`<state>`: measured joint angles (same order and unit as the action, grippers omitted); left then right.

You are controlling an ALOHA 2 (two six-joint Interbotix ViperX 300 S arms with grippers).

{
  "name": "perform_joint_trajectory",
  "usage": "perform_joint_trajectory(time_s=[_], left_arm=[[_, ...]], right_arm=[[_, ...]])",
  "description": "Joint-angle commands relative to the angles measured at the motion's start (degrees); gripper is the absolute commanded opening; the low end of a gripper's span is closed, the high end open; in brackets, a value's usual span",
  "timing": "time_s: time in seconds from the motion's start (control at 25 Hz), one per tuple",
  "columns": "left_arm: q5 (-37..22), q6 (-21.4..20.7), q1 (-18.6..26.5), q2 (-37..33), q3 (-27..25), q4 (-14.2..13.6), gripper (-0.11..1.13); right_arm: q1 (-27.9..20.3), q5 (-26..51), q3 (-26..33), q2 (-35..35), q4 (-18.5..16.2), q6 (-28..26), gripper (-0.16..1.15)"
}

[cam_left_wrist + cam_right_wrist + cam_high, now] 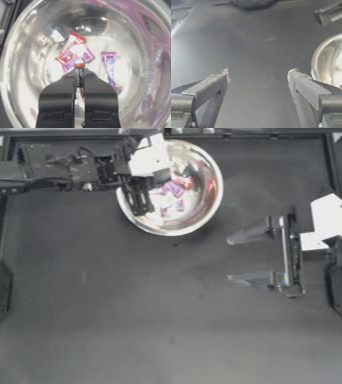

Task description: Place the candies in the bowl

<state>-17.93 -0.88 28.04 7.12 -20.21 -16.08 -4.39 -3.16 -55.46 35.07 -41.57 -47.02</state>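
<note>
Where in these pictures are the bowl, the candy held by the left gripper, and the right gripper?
bowl (208, 170): top view, on its shiny rim.
held candy (79, 72): left wrist view, on its wrapper between the jaws.
left gripper (79, 81): left wrist view, between its fingertips.
right gripper (229, 259): top view, midway between open fingertips.

Looks like a robotics lab bench: plain dark matte table (133, 318), metal frame rail (200, 133) along its edge.

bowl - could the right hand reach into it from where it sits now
Probably yes. The right hand sits open over bare table beside the bowl, nothing lying between them. But the left hand hangs over the bowl's left half, shut on a candy, so only the nearer side looks free.
</note>
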Motion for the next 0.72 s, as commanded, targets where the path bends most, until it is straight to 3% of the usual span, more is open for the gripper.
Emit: perform_joint_trajectory(time_s=[0.04,0.16,0.4,0.44,0.56,0.72], left_arm=[[0.4,0.0,0.6,-0.8,2.0,0.1,0.28],[0.8,-0.1,0.9,-0.2,2.5,-0.4,0.42],[2.4,0.4,1.7,0.2,2.8,-0.1,1.05],[2.5,0.3,1.8,0.2,2.7,-0.1,1.08],[2.5,0.3,1.7,-0.2,2.7,0.0,0.98],[2.5,0.4,1.2,-1.8,2.3,0.2,0.97]], right_arm=[[0.1,-0.6,1.8,-0.3,0.3,-0.1,0.99],[0.1,-0.6,1.8,-0.3,0.3,-0.1,0.99],[0.0,-0.6,1.8,-0.4,0.4,0.0,0.99],[0.1,-0.6,1.8,-0.4,0.4,0.0,0.99],[0.1,-0.6,1.8,-0.4,0.4,0.0,0.99],[0.1,-0.6,1.8,-0.4,0.4,0.0,0.99]])
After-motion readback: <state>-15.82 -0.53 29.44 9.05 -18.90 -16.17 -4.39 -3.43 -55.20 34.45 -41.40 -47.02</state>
